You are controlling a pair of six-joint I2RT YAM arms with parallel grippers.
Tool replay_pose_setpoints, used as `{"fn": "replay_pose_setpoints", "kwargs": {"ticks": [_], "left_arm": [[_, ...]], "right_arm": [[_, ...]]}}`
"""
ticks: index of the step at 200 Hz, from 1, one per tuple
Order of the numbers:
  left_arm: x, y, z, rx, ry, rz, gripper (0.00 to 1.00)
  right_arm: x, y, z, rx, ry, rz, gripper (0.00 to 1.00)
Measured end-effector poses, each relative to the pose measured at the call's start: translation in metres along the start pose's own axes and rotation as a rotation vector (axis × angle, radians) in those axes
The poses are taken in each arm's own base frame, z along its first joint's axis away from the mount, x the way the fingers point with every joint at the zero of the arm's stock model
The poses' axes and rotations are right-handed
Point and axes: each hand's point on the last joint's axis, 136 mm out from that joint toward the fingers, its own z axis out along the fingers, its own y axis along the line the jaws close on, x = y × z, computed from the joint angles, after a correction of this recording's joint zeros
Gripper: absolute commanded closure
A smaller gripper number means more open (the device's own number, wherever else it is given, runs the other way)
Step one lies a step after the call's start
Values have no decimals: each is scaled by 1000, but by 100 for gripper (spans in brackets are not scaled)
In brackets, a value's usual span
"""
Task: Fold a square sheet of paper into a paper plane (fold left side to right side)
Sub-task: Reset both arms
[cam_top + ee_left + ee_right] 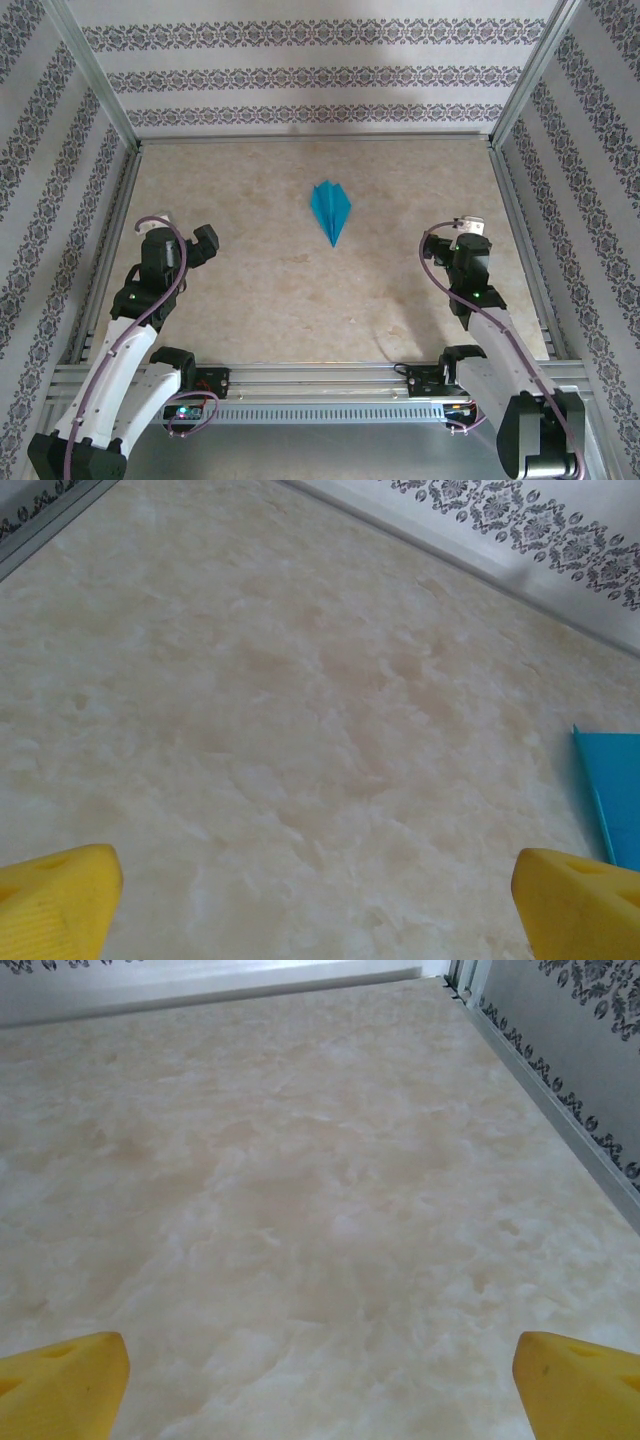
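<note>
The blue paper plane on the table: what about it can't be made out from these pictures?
- Top external view: the paper plane is too small to count its creases or layers.
- Left wrist view: the picture's right edge cuts off most of it.
- Its underside: hidden against the table it lies on.

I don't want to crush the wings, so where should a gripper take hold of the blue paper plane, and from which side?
Probably the centre fold just behind the nose, coming down from above with jaws closing left and right. The paper plane lies flat, nose pointing to the near side, narrowest there; wings widen farther back.
</note>
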Motion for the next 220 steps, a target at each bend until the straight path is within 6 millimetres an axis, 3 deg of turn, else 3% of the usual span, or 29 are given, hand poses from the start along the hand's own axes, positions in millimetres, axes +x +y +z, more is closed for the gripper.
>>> {"fn": "replay_pose_setpoints", "kwargs": {"ticks": [78,134,181,220], "left_arm": [[-3,-3,0,6,-1,-1,0],[-6,-5,2,7,-4,3,0],[-4,-2,8,-13,9,36,0],[-11,-1,12,-31,-21,73,0]], "right_arm": [[13,14,41,-83,-90,-8,2],[11,24,58,-149,-172,-40,2],[26,27,74,-158,-144,-45,2],[-1,26,85,-125,-181,-37,2]]}}
